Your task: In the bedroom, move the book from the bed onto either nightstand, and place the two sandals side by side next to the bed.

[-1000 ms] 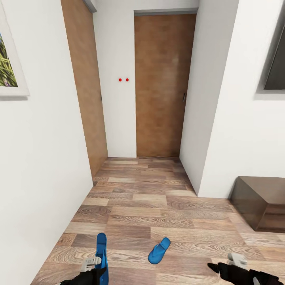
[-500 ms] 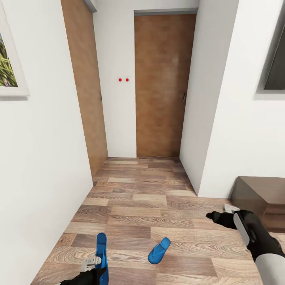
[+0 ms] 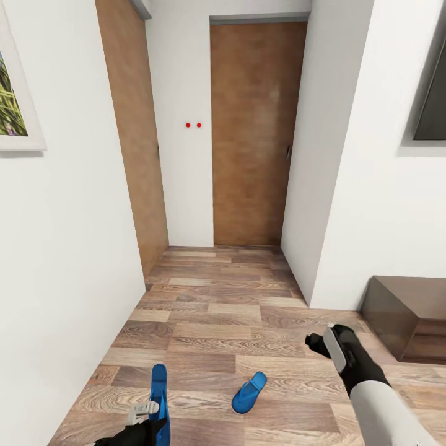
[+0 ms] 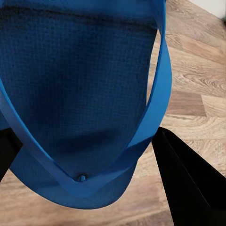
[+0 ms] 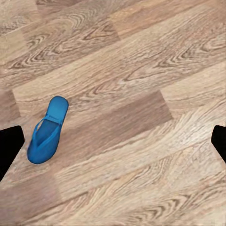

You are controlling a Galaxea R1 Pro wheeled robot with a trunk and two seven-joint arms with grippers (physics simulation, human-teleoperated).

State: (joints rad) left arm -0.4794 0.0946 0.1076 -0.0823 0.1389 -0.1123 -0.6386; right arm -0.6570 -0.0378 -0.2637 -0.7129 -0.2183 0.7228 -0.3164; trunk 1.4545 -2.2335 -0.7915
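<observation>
My left gripper point(image 3: 150, 416) at the bottom left of the head view is shut on one bright blue sandal point(image 3: 159, 385), which sticks up out of it. In the left wrist view that sandal point(image 4: 80, 89) sits between the black fingers point(image 4: 186, 188), its toe strap facing the camera. The other sandal point(image 3: 249, 392) lies flat on the wood floor, to the right of the held one. My right gripper point(image 3: 314, 343) hangs open above the floor, to the right of and beyond that sandal point(image 5: 47, 134), with nothing between its fingers point(image 5: 9, 148). The bed and the book are out of view.
A dark-brown low cabinet stands against the white wall at the right. A white wall point(image 3: 68, 260) runs close along the left. Ahead, a short hallway of plank floor point(image 3: 217, 291) ends at a light-brown wooden door point(image 3: 257, 136).
My right arm has risen from the bottom right edge and swung forward and left over the floor, toward the lying sandal. The left arm and both sandals have not moved.
</observation>
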